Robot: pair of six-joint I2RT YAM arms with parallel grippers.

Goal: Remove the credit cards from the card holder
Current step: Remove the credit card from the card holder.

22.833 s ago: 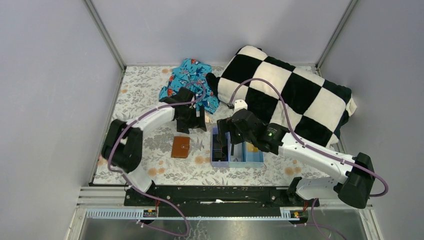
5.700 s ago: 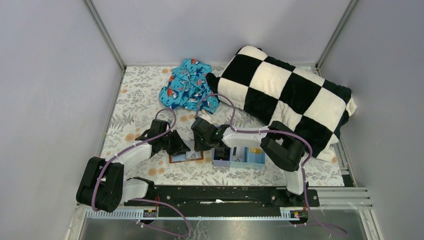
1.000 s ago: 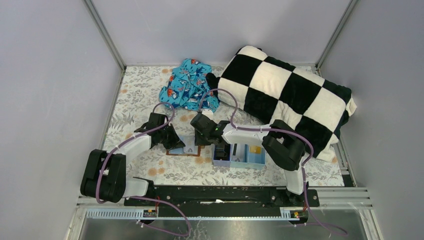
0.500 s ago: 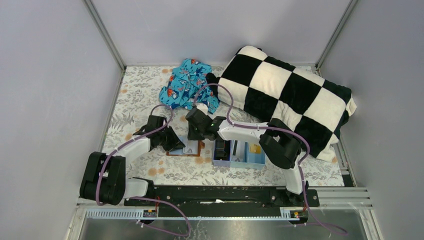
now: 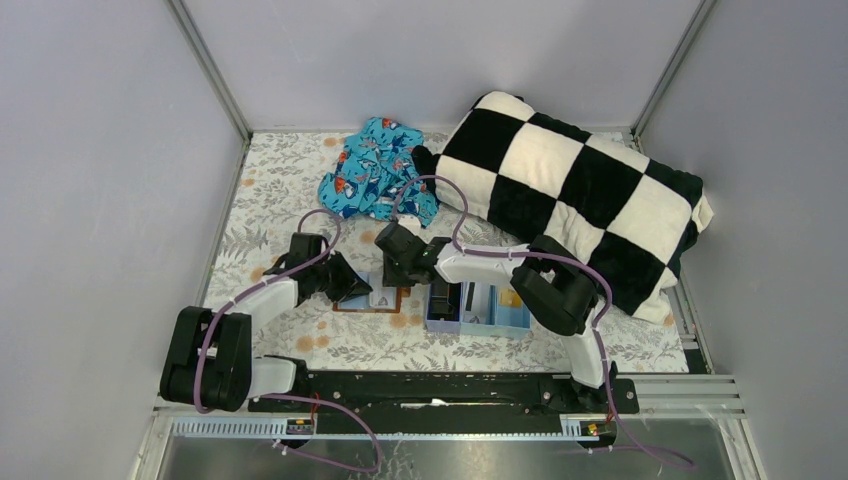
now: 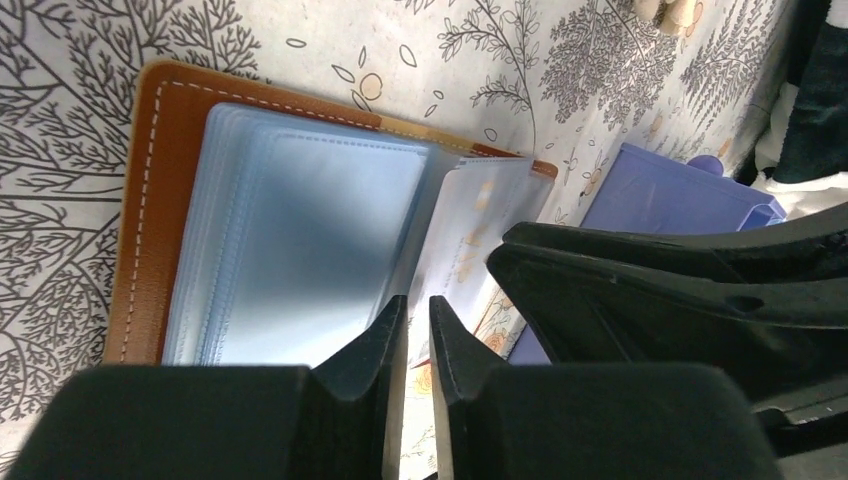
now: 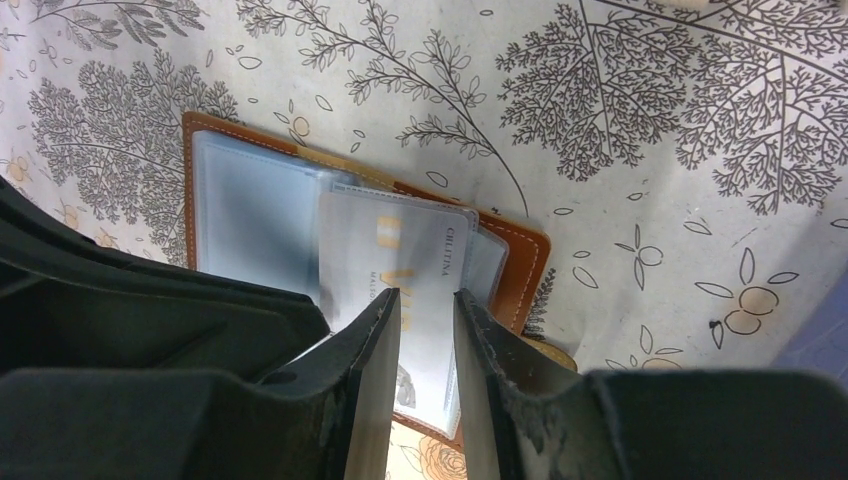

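The brown card holder (image 5: 372,298) lies open on the flowered cloth, its pale blue clear sleeves (image 6: 300,240) facing up. One sleeve on its right half holds a pale card with gold print (image 7: 400,255). My left gripper (image 6: 418,318) hovers low over the holder's middle, jaws a narrow slit apart with nothing between them. My right gripper (image 7: 427,308) is open just above the pale card. In the blue tray, a dark card (image 5: 445,298) stands in the left compartment and an orange card (image 5: 507,297) lies in the right one.
The three-compartment blue tray (image 5: 478,322) sits right beside the holder, close to the right gripper (image 5: 400,268). A checkered cushion (image 5: 570,195) fills the back right, and a crumpled blue patterned cloth (image 5: 378,170) lies behind the grippers. Grey walls close in both sides.
The left jaws have gone from wide open to nearly shut. The right gripper swung left over the holder, then eased back a little. The holder has stayed put.
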